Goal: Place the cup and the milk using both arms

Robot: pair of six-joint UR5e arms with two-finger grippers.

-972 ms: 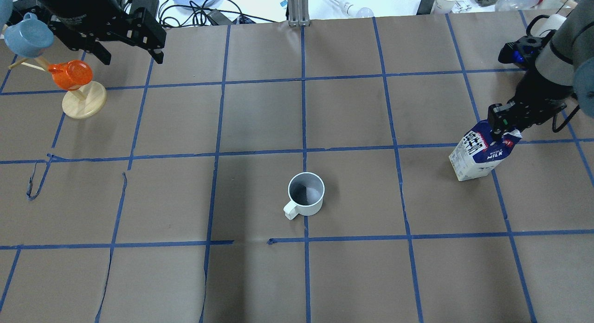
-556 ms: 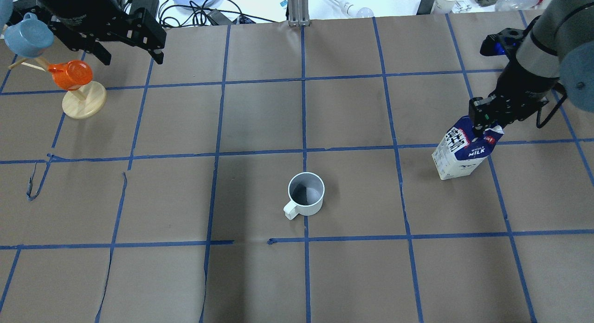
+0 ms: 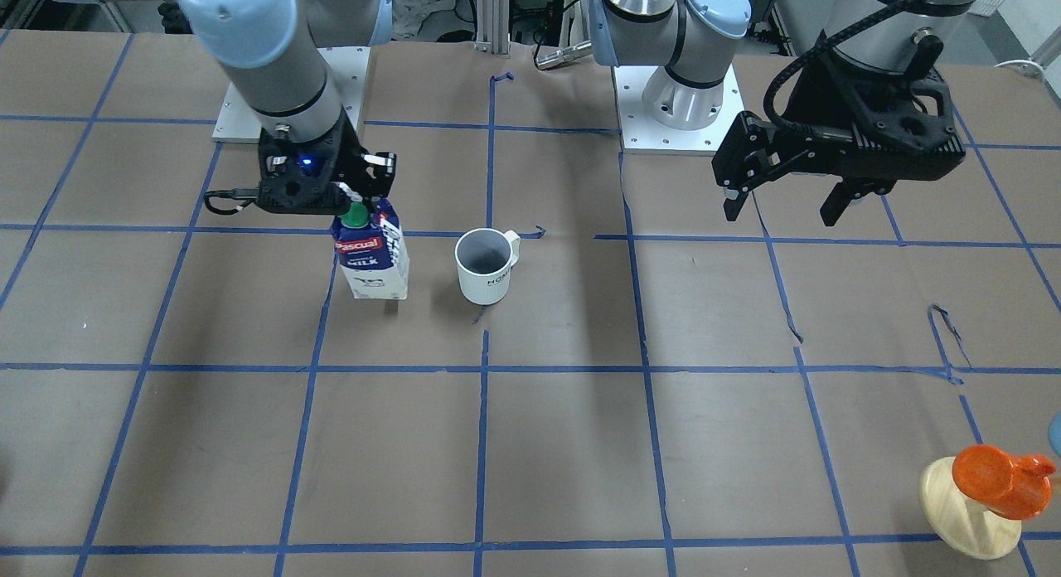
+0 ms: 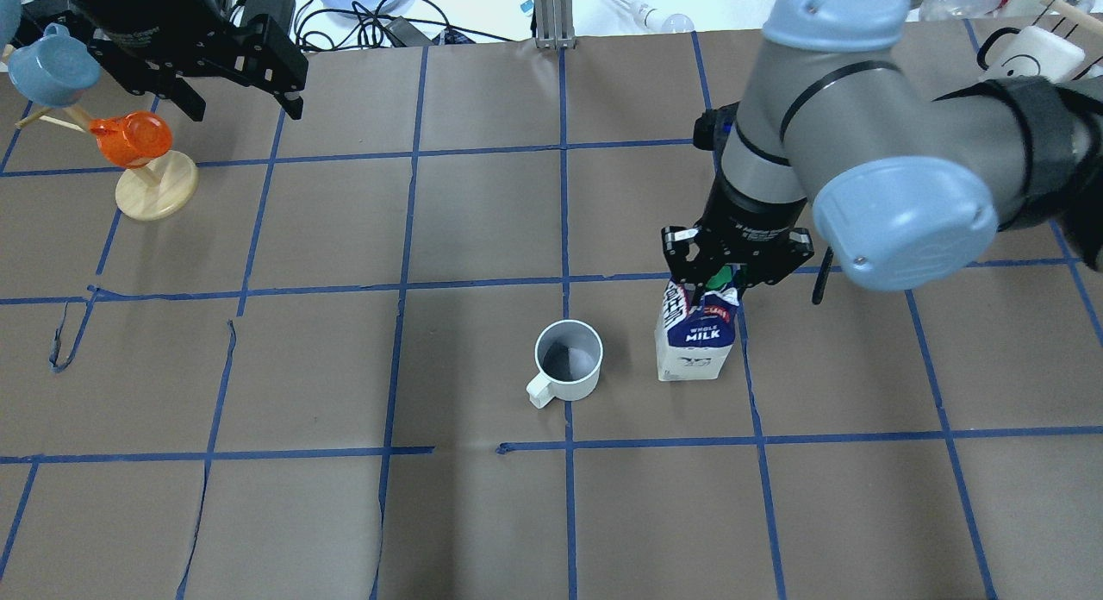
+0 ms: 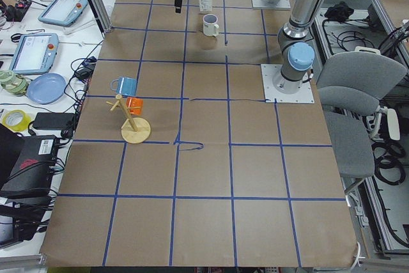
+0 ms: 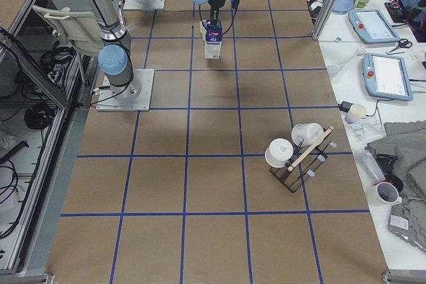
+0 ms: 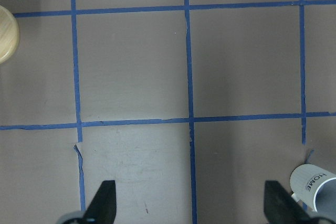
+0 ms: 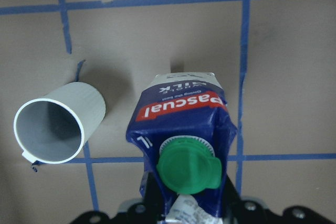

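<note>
The white cup [image 4: 568, 359] stands upright at the table's middle, handle slanting left towards the robot's base; it also shows in the front view [image 3: 486, 266] and the right wrist view [image 8: 58, 127]. The milk [image 4: 696, 337] stands upright just to its right, apart from it, green cap up [image 8: 186, 169]. My right gripper [image 4: 719, 277] is shut on the carton's gabled top from above; I cannot tell if the carton's base touches the table. My left gripper [image 4: 248, 110] is open and empty, high over the far left, far from both; the cup sits at its view's lower right corner [image 7: 315, 184].
A wooden stand [image 4: 155, 186] with an orange cup [image 4: 131, 139] and a blue cup [image 4: 52, 65] is at the far left, close to my left gripper. A rack of white mugs [image 6: 296, 151] stands on the right. Cables and clutter lie beyond the far edge.
My right arm has carried the milk leftwards from the table's right side to just beside the cup. The left arm and the cup have not moved.
</note>
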